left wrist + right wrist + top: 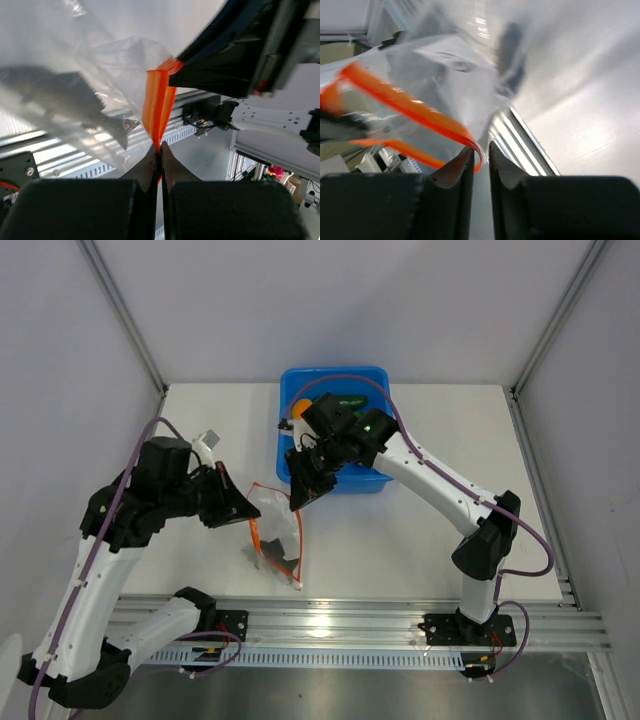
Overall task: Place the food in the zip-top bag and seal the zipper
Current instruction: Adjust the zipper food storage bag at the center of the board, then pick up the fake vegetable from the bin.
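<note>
The clear zip-top bag (272, 508) hangs between my two grippers just above the table, its red-orange zipper (301, 540) running along the edges. A grey fish (278, 558) lies inside it and shows through the plastic in the left wrist view (65, 97). My left gripper (245, 512) is shut on the zipper strip (157, 110), pinched at the fingertips (160, 148). My right gripper (300, 495) is at the opposite side of the bag's open mouth; its jaws stand slightly apart (480, 149), and the curled zipper sits in the gap. An orange-yellow food (300, 407) and a green food (352, 400) lie in the tub.
The blue tub (285, 455) stands at the back centre of the white table, right behind the right gripper. The metal rail (350, 625) runs along the near edge. Grey walls close in the sides and back.
</note>
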Robot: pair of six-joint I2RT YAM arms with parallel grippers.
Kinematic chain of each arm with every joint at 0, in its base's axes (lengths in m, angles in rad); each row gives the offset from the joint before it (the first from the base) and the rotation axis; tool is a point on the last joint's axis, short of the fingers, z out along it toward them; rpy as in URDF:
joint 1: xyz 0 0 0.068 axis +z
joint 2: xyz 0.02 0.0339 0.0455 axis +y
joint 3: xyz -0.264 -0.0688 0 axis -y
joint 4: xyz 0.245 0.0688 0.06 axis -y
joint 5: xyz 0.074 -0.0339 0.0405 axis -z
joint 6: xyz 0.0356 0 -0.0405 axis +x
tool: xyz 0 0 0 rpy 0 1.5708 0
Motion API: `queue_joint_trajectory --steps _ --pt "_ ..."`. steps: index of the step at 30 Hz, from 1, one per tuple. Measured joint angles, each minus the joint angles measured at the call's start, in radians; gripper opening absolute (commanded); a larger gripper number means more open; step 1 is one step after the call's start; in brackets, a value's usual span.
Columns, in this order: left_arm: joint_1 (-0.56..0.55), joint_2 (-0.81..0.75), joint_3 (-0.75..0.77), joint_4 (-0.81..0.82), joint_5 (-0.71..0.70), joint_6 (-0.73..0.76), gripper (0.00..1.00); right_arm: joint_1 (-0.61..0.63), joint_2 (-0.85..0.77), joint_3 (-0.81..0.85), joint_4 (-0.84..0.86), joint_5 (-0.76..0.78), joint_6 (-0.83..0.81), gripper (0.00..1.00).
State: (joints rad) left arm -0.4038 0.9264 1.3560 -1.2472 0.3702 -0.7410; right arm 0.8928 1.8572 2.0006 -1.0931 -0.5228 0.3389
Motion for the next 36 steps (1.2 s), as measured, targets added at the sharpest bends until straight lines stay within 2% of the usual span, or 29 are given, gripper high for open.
queue_joint_trajectory --steps 7,13,16,17,18,21,28,36 --pt "0.000 -0.038 -0.013 0.034 -0.003 -0.015 0.01 -0.005 0.000 0.003 -0.026 0.076 -0.063 0.46" --pt "0.000 0.000 -0.045 0.048 -0.014 -0.019 0.01 -0.048 -0.012 0.039 -0.009 0.104 -0.069 0.60" --pt "0.000 0.018 -0.054 0.061 -0.023 -0.019 0.01 -0.107 -0.032 0.039 0.026 0.127 -0.060 0.75" --pt "0.000 0.021 -0.057 0.065 -0.024 -0.019 0.01 -0.132 -0.038 0.039 0.041 0.138 -0.056 0.76" --pt "0.000 0.024 -0.061 0.069 -0.024 -0.019 0.01 -0.154 -0.044 0.039 0.057 0.154 -0.054 0.84" --pt "0.000 0.033 -0.076 0.091 -0.024 -0.019 0.01 -0.206 -0.051 0.040 0.112 0.259 -0.057 0.93" --pt "0.000 0.085 -0.103 0.143 -0.003 -0.016 0.01 -0.260 0.039 0.106 0.173 0.559 -0.066 0.93" --pt "0.000 0.146 -0.105 0.174 0.039 0.012 0.01 -0.376 0.254 0.119 0.212 0.727 -0.012 0.93"
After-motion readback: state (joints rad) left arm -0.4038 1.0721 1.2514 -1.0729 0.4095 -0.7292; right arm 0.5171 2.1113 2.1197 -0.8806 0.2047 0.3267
